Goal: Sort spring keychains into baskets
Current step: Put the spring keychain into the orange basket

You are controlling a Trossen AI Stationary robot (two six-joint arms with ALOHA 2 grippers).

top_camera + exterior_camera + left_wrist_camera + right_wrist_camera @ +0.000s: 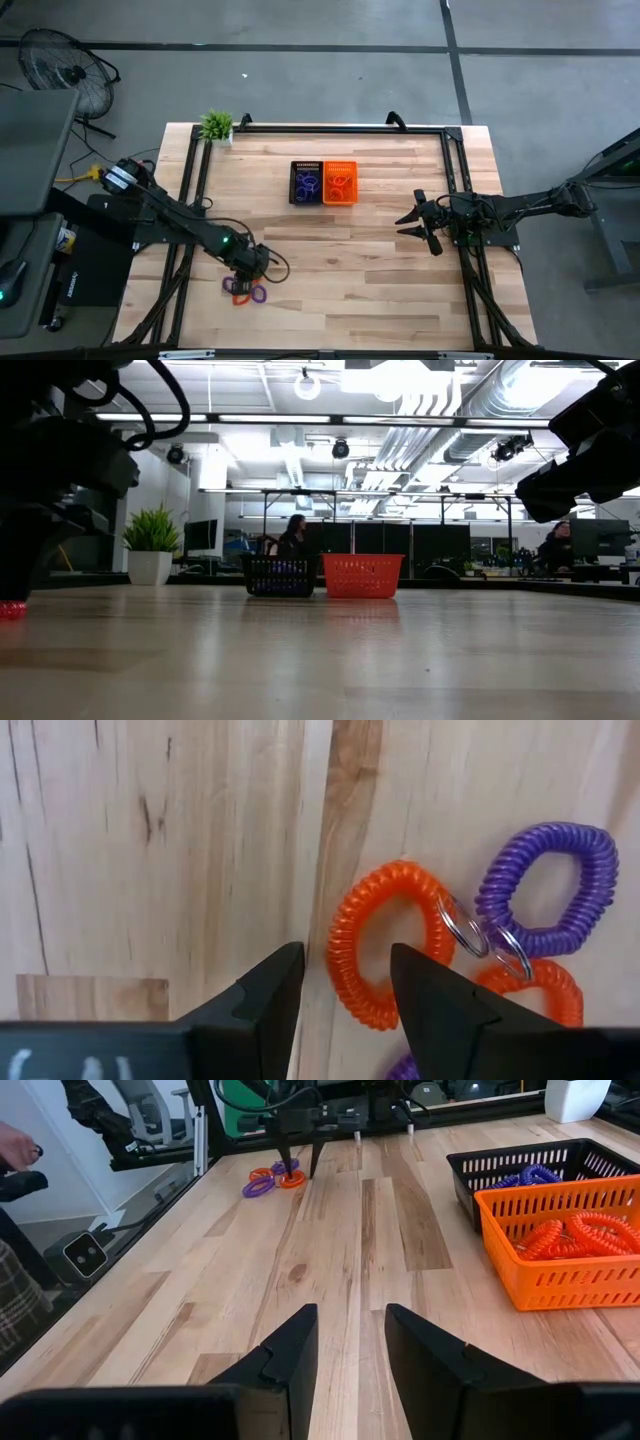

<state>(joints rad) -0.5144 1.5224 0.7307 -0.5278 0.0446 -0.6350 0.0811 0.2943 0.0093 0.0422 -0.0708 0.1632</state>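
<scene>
A small cluster of spring keychains (243, 292) lies flat near the table's front left: an orange loop (345, 935), a purple loop (590, 870), a second orange one (535, 982) and a second purple one, joined by metal rings. My left gripper (345, 965) points down over them, open, one finger on either side of the first orange loop's near side. The black basket (307, 182) and the orange basket (339, 182) stand side by side at the table's far middle, purple coils in the black one (530, 1175), orange coils in the orange one (590, 1230). My right gripper (350, 1320) waits open at the right.
A small potted plant (216, 126) stands at the far left corner. A black frame (320, 128) runs along the table's far and side edges. Bare wood lies between the keychains and the baskets. People sit in the room behind the table.
</scene>
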